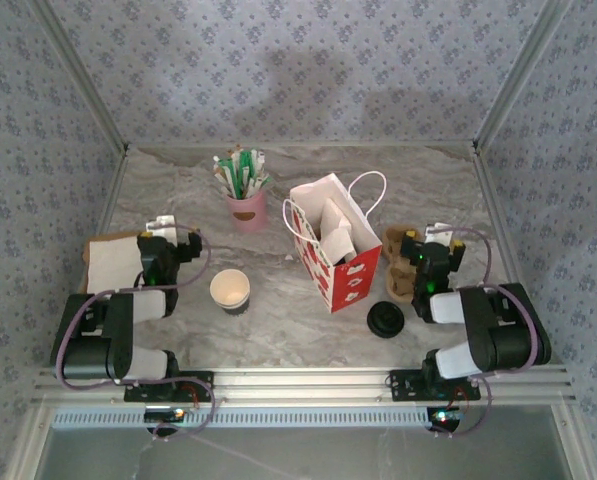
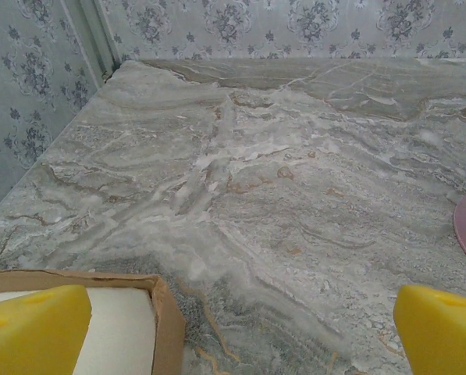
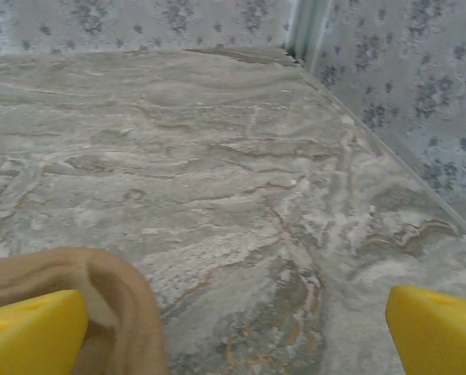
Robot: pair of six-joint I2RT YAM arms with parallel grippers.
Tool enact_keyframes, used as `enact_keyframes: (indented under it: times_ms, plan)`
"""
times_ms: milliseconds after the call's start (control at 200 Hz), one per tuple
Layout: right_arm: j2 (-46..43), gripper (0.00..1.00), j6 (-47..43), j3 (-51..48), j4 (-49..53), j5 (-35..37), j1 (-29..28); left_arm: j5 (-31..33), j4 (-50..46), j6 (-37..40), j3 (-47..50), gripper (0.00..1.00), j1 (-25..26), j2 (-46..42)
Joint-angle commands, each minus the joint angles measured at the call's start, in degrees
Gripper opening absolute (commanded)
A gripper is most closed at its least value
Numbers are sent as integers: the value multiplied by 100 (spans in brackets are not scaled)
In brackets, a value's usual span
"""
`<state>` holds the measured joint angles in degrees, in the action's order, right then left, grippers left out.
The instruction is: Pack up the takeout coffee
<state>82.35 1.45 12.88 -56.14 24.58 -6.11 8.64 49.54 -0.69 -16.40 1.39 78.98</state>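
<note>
The takeout coffee (image 1: 230, 290) is a small open paper cup, cream inside with a dark wall, standing on the marble table between the two arms. To its right stands the red-and-white bag (image 1: 333, 248), open at the top with white items inside. My left gripper (image 1: 168, 230) hovers left of the cup, open, its yellow fingertips (image 2: 31, 328) wide apart over the edge of a brown tray. My right gripper (image 1: 436, 236) is right of the bag, also open and empty, with yellow fingertips (image 3: 439, 328) spread over the table.
A pink cup of sticks (image 1: 245, 205) stands behind the coffee. A black round lid (image 1: 386, 320) lies in front of the bag. A brown tray with white paper (image 2: 166, 316) sits under the left gripper. A tan pulp cup carrier (image 3: 127, 312) lies under the right gripper.
</note>
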Motion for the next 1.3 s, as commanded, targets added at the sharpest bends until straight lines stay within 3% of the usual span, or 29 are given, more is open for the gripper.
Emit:
enact_keyframes:
  times_ms: [0,85,295,365,445,555,1294]
  plan:
    - [247,100,-638,-87,-1026,-121,-95,-47,529,-16,57,100,-12,164]
    - [201,100,-541,-96,-921,-206,-97,-404,942,128,49,99,-15,614]
    - [351,100,-173,36,-615,-836,269,-476,274,177,-366,100,2,762]
    - [756,100,-237,100,-1185,-693,392,-426,8,124,-551,100,-13,851]
    - [430,100,157,413,114,-858,480,-398,-104,61,-623,99,-60,876]
    - [514,100,84,781,693,-965,529,-469,-233,-20,-703,100,-141,893]
    - [537,100,-109,753,472,-966,525,-592,-286,-88,-729,100,-233,893]
